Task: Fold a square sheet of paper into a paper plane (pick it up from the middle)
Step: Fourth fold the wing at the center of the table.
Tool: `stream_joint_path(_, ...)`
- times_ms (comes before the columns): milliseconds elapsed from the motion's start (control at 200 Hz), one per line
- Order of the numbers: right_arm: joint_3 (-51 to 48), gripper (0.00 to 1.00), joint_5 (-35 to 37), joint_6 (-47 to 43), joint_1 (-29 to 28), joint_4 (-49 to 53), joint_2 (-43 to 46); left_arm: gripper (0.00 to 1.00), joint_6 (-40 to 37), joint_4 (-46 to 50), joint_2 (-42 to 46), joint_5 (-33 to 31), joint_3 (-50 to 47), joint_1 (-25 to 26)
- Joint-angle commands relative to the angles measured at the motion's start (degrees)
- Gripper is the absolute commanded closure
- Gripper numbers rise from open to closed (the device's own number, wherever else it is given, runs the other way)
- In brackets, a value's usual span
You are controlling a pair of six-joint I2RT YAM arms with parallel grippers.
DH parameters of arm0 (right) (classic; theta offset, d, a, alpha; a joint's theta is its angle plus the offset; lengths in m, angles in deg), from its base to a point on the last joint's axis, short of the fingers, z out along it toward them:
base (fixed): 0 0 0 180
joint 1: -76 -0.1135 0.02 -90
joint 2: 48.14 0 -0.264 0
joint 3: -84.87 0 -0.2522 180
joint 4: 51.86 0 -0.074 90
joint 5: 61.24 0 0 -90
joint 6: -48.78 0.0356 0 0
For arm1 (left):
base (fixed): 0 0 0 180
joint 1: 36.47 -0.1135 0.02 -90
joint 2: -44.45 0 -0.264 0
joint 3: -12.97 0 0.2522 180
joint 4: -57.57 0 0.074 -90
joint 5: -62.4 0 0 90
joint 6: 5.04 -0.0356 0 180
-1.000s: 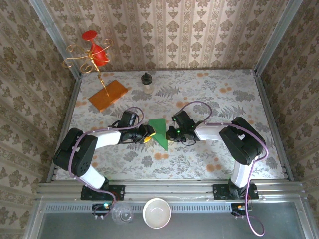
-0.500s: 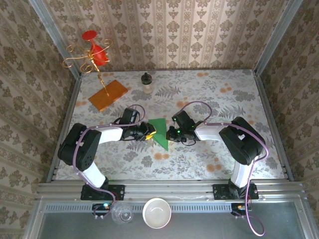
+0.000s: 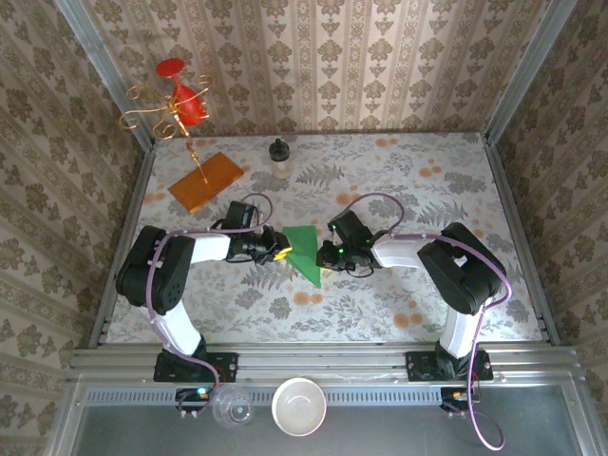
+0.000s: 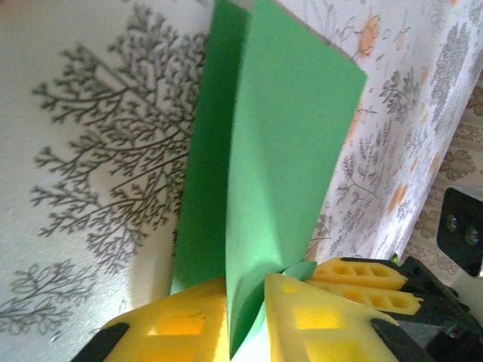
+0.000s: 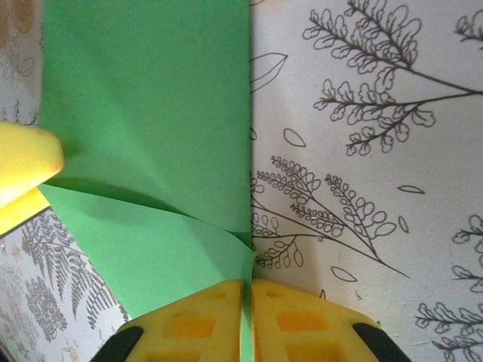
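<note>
Top view: the sheet of paper [image 3: 304,249], bright green and already creased to a shape with a point toward the near edge, is lying near the middle of the floral worktop [image 3: 408,304], between the two arms; the left end effector [image 3: 281,250] is reaching in from the left and meeting the sheet's left edge; the right end effector [image 3: 325,255] is reaching in from the right and meeting its right edge.

Left wrist view: the left end effector [image 4: 245,332] is closing on the sheet [image 4: 279,151], its yellow pads [image 4: 181,324] drawn almost together with the green edge passing between them; a lighter panel and a darker panel are meeting along a lengthwise crease that is running away from the pads.

Right wrist view: the right end effector [image 5: 245,317] is gripping the sheet [image 5: 151,113], its pads [image 5: 189,320] nearly touching, with a thin green strip caught between them; a diagonal crease is crossing the paper just above the pads; one yellow finger of the left end effector [image 5: 26,162] is pressing at the sheet's far side.

Background, top view: an orange-brown board [image 3: 206,180] and a small bottle [image 3: 279,157] are lying toward the far side of the worktop; a gold wire stand [image 3: 157,114] is standing in the far left corner; a white bowl [image 3: 299,407] and a clear glass [image 3: 233,408] are sitting below the arms' bases.
</note>
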Motion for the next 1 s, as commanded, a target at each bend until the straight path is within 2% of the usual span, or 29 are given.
stream_joint_path(0, -0.7, 0.83, 0.6, -1.2, 1.0, 0.5, 0.4, 0.85, -4.2, 1.7, -1.1, 3.1, 2.1, 0.0)
stream_joint_path(155, 0.1, 0.74, 2.7, -3.3, 1.5, 3.7, 3.9, 0.93, -4.6, 1.9, -1.3, 3.6, 2.6, 0.0)
stream_joint_path(295, 0.1, 0.64, 9.0, -6.3, 1.6, 9.2, 8.2, 0.95, -3.2, 2.5, 0.1, 2.5, 3.0, 0.4)
stream_joint_path(460, -0.7, 0.61, 17.0, -9.9, 0.2, 13.7, 14.0, 0.95, 0.2, 4.2, 2.1, -0.1, 4.1, 1.9)
stream_joint_path(625, 0.7, 0.6, 27.9, -13.6, -7.4, 17.8, 16.0, 0.95, 1.8, 8.9, 4.1, -4.9, 6.6, 2.8)
stream_joint_path(640, 1.0, 0.6, 28.8, -13.8, -8.3, 18.2, 15.8, 0.95, 2.0, 9.2, 4.2, -5.2, 6.8, 4.3)
stream_joint_path(710, 1.9, 0.6, 32.1, -14.0, -11.7, 19.1, 14.6, 0.95, 2.8, 10.4, 4.7, -6.3, 7.3, 4.9)
stream_joint_path(840, 4.5, 0.58, 37.1, -13.6, -17.3, 20.2, 10.5, 0.94, 4.5, 11.6, 5.2, -7.6, 7.7, 5.4)
stream_joint_path(995, 9.0, 0.56, 40.2, -13.1, -20.7, 21.3, 4.5, 0.94, 5.5, 12.3, 5.3, -8.3, 8.1, 5.7)
